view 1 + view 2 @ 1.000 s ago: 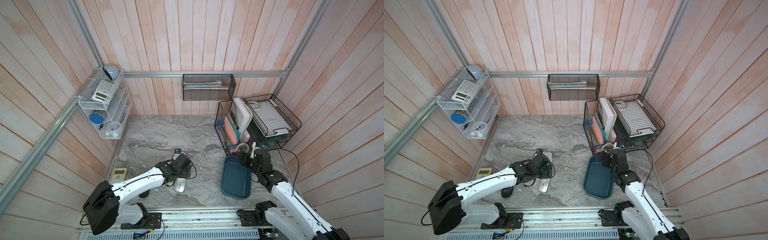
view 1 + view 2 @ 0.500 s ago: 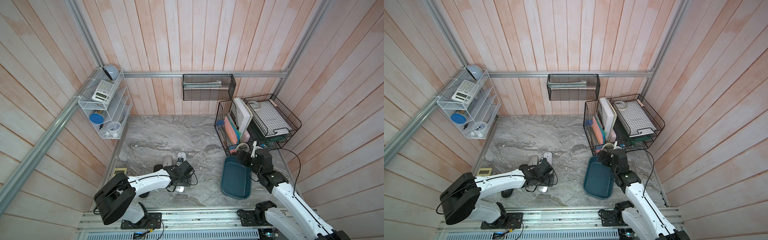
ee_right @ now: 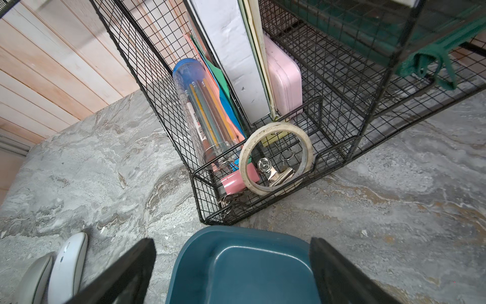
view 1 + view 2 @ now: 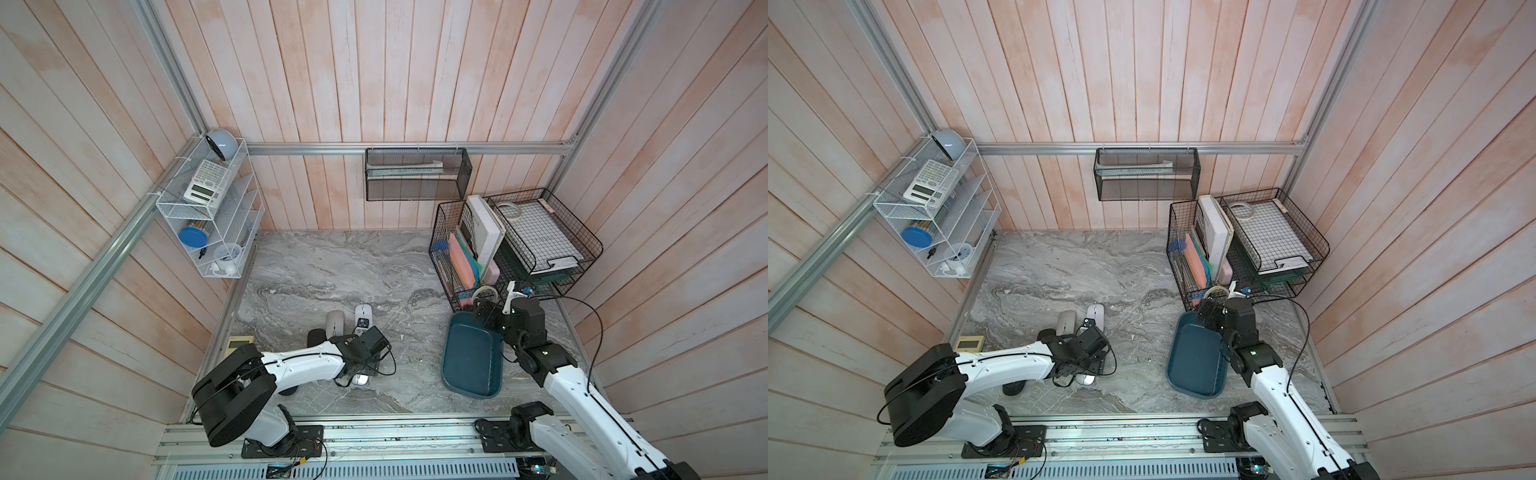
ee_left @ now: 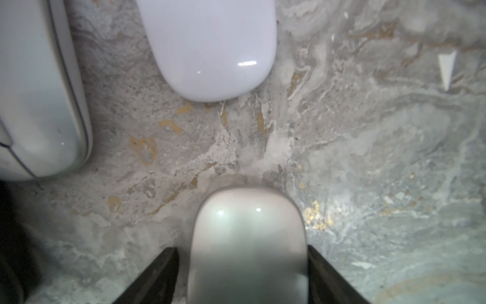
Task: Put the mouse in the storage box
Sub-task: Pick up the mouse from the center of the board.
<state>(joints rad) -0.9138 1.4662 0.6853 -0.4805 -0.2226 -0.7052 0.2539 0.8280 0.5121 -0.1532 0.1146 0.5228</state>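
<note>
Left claw (image 5: 242, 248): down at the counter (image 4: 332, 270), one dark finger on each long side of the mouse (image 5: 247, 237). A thin strip of counter shows along one finger, so I cannot tell whether it grips yet or only brackets the mouse.
Mouse position: flat on the counter near the front edge, mostly hidden under the left wrist in a top view (image 4: 360, 379). It is well apart from the storage box (image 4: 471, 361) and not in it.
Grip choice: the fingers span the narrow width, probably because the smooth domed back gives nothing to pinch.
Neighbours: a white mouse (image 5: 210, 47) and a grey mouse (image 5: 39, 105) lie side by side just beyond the chosen one and clear of it, which leaves both fingers room.
Storage box state: dark teal, empty, flat on the counter on the right arm's side, with its far end just beside the black wire baskets (image 4: 457, 257).
Right claw (image 3: 231, 242): jaws spread wide across the far end of the storage box, holding nothing, with a gap on at least one side. It is likely there to steady the box.
Step in hand: the grasp, by my reading; the lift and the carry across are not yet done.
Risk: the glossy shell may slip.
</note>
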